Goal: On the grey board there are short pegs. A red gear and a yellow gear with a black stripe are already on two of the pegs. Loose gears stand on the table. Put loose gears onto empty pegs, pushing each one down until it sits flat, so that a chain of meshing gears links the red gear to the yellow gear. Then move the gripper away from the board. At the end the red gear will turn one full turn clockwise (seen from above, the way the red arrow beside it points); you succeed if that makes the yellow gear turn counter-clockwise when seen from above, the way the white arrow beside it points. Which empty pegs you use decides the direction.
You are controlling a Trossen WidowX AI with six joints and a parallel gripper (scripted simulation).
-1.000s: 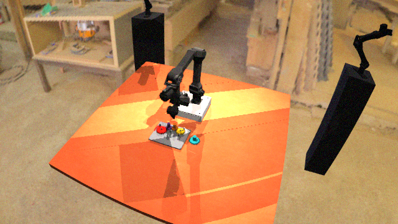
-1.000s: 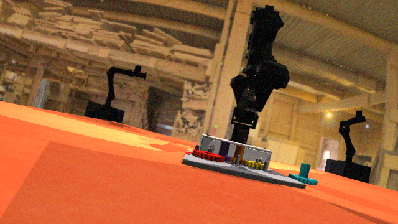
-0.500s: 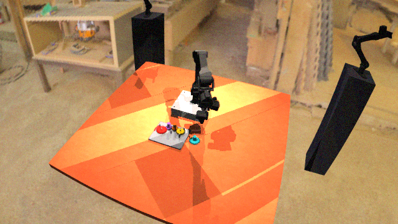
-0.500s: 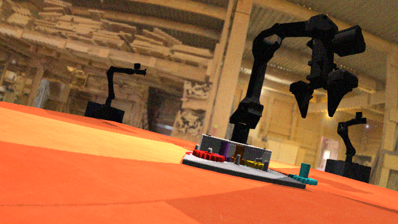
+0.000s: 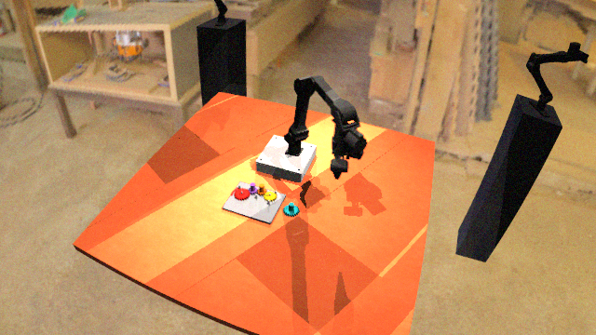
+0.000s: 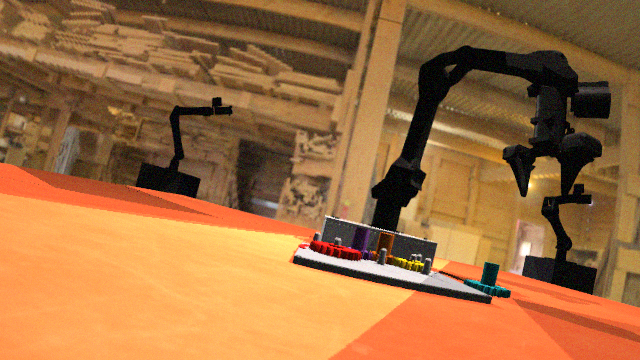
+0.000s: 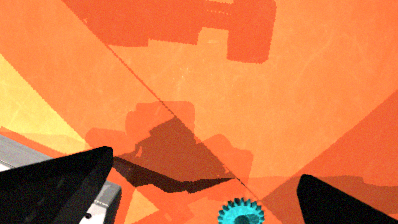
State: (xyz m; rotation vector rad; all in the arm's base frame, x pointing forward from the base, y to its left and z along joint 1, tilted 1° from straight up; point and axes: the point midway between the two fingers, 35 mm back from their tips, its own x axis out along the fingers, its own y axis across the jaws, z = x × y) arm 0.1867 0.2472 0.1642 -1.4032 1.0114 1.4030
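The grey board (image 5: 247, 211) (image 6: 400, 281) carries the red gear (image 5: 241, 194) (image 6: 334, 250) and the yellow gear (image 5: 270, 197) (image 6: 410, 264). A purple gear (image 5: 252, 189) (image 6: 361, 240) and an orange gear (image 5: 262, 190) (image 6: 385, 243) stand upright in a row between them, low on the board; tooth contact is too small to tell. Bare pegs show, one at the front (image 6: 382, 256) and one right of the yellow gear (image 6: 421, 266). A teal gear (image 5: 291, 211) (image 6: 489, 289) (image 7: 241, 212) stands on the table beside the board. My gripper (image 6: 545, 195) (image 7: 206, 170) is open and empty, high above the table, away from the board.
The arm's white base (image 5: 279, 174) (image 7: 114, 197) stands behind the board. The orange table (image 5: 186, 251) (image 6: 150, 280) (image 7: 320, 110) bears patches of shadow. Two black pedestals (image 5: 223, 60) (image 5: 507, 186) with small arms stand beyond the table.
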